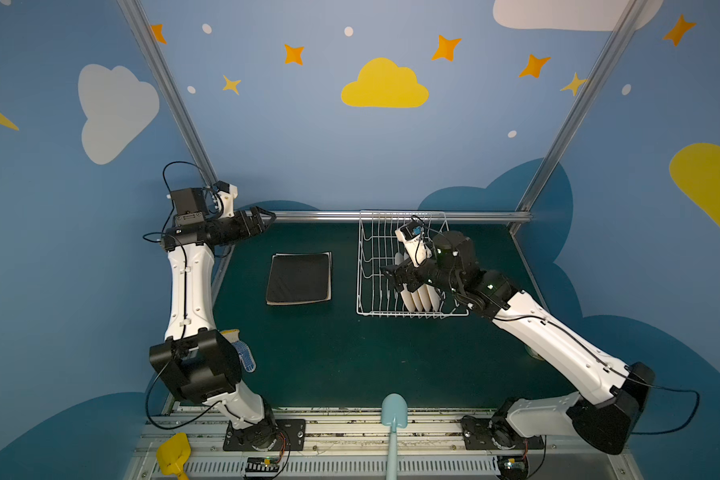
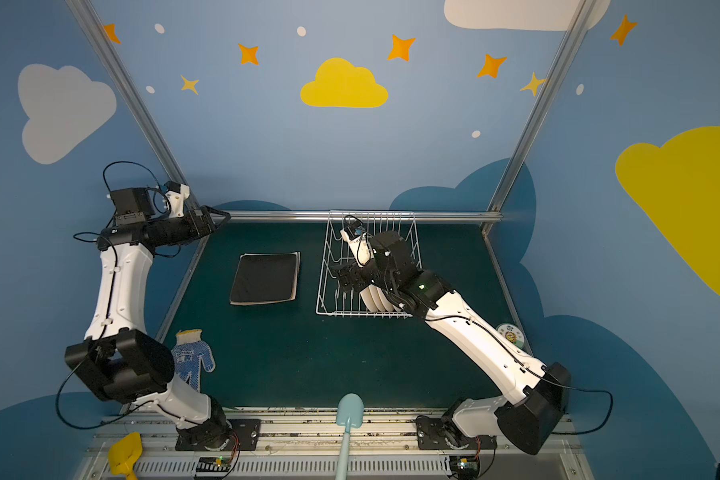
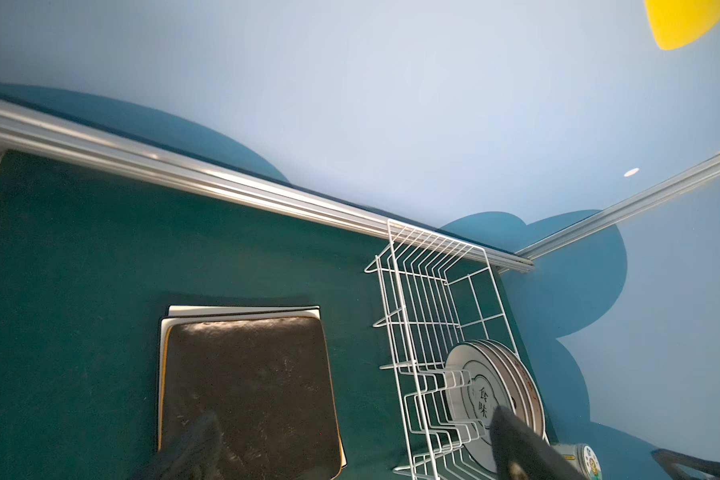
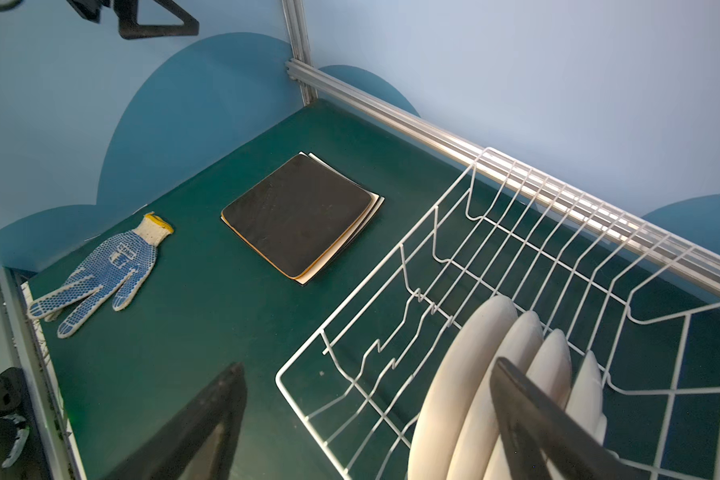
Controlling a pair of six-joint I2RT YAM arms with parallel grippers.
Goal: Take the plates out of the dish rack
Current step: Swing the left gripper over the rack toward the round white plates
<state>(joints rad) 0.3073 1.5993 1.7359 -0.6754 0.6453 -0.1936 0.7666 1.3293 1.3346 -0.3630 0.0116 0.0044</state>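
Four round plates (image 4: 495,374) stand on edge in the wire rack (image 1: 391,228), at 1 o'clock on the green mat (image 1: 350,353).
The left wrist view shows their printed, dark-rimmed faces; the right wrist view shows only glossy white backs. The right gripper (image 1: 391,277) hangs over them, jaws wide and empty. The left gripper (image 1: 267,218) gapes at 11 o'clock. A matte black plate (image 1: 299,277) tops two cream plates (image 3: 242,311), flat at 10 o'clock.

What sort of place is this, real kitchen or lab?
Probably a staged robot test cell, not a kitchen: cloud-and-star wall panels on aluminium framing, a green mat, dish rack as prop.
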